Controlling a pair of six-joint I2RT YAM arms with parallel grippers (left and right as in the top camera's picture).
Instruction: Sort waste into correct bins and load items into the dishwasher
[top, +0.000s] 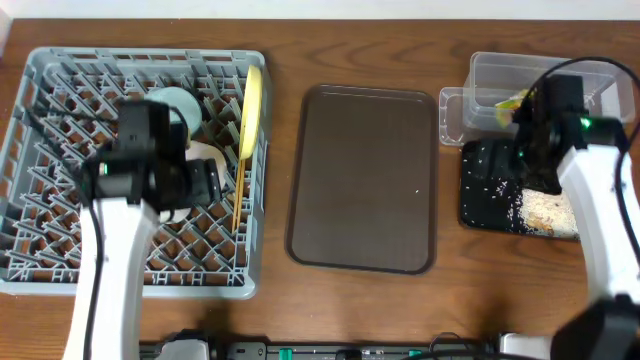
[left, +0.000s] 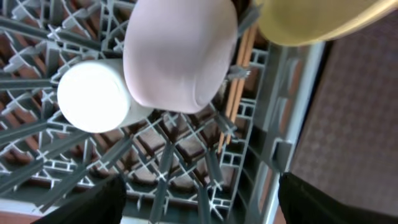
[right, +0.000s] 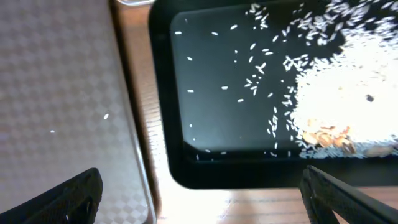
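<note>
**Table, contents**

- Grey rack: 9 o'clock side of the table.
- Yellow plate: on edge at the rack's 2 o'clock side.
- Light blue bowl: at the rack's 12 o'clock, partly hidden by the left arm.
- White bowl: tilted in the rack, touching the small white cup at its 8 o'clock in the wrist view.
- Chopsticks: in the rack, just beside the white bowl at its 3 o'clock.
- Left hand: released, fingers spread wide, above the rack, empty.
- Brown serving tray: table centre.
- Clear tub: 2 o'clock; green-and-yellow wrapper inside.
- Black tray: 3 o'clock, just beside the tub; rice heaped toward its 4 o'clock corner, with loose grains scattered around.
- Right hand: released, fingers apart, over the black tray's edge nearest the brown serving tray, empty.
</note>
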